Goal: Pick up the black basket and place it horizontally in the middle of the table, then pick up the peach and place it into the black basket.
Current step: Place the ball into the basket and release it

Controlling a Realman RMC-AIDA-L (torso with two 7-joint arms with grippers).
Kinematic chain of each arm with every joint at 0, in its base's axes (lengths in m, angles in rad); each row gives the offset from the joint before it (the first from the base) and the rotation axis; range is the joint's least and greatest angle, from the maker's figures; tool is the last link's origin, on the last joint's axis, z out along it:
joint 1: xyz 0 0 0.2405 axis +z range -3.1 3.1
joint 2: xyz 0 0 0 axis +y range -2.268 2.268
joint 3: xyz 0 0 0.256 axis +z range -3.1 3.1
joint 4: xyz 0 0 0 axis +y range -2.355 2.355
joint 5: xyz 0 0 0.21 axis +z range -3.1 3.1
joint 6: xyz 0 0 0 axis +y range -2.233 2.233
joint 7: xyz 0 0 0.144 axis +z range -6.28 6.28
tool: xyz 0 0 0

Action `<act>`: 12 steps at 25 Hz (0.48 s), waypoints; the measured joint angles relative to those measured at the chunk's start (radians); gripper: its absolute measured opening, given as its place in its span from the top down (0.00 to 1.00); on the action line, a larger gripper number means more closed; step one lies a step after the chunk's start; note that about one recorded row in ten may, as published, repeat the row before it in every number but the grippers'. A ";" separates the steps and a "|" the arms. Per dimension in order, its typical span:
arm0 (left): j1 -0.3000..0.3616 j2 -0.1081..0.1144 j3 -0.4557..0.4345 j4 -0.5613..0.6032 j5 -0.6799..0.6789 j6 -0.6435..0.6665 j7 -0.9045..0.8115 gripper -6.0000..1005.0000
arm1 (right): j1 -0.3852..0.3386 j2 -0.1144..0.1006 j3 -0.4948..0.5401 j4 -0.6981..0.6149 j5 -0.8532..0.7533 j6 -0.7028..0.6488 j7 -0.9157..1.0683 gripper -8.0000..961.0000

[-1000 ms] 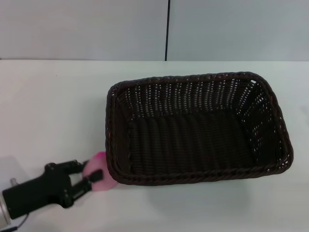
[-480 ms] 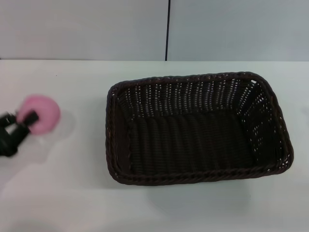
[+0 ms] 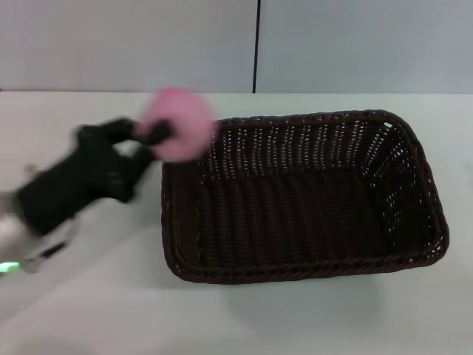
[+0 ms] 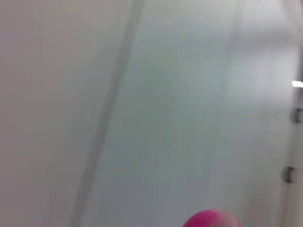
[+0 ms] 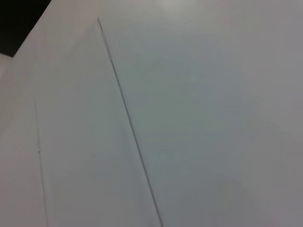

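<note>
- Your left tool (image 3: pixel 159 135) is up off the wide white flat bench (image 3: pixel 81 296), at the left of the head view, its black body slanting up toward the far left corner of the basket.
- That tool is clamped on the small round pale pink peach (image 3: pixel 177 124); one dark finger (image 3: pixel 157 134) crosses the fruit's near side.
- The peach sits at the very tip of the tool, on the side toward the basket, and is blurred in the head view.
- In that view the peach overlaps the far left corner of the large rectangular dark woven wicker basket (image 3: pixel 295 196), by the braided rim; it is held in the air, not lying inside.
- In the left wrist view only the magenta top of the peach (image 4: pixel 211 219) shows, at the picture's edge, against a pale wall; the tool's own fingers are not visible there.
- The basket rests on the bench with its long side running left to right, roughly in the middle and a little toward your right.
- Your right tool appears in no view; its wrist camera shows pale flat panels (image 5: pixel 189 118) with thin seams and a black shape in the top left corner.
</note>
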 joint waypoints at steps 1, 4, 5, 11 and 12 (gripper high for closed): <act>-0.009 -0.015 0.000 -0.018 0.032 0.009 0.002 0.81 | 0.004 0.000 0.014 0.015 0.000 0.000 0.000 0.41; -0.035 -0.045 0.010 -0.077 0.132 0.055 0.002 0.84 | 0.012 -0.001 0.057 0.061 0.000 0.006 -0.002 0.41; -0.046 -0.051 0.026 -0.091 0.152 0.072 0.000 0.84 | 0.014 -0.001 0.072 0.077 -0.002 0.009 -0.002 0.41; -0.080 -0.057 0.109 -0.097 0.153 0.145 -0.002 0.85 | 0.009 -0.003 0.123 0.132 -0.006 0.011 -0.019 0.41; -0.078 -0.060 0.113 -0.104 0.150 0.167 0.001 0.85 | 0.008 -0.003 0.123 0.137 -0.006 0.011 -0.023 0.41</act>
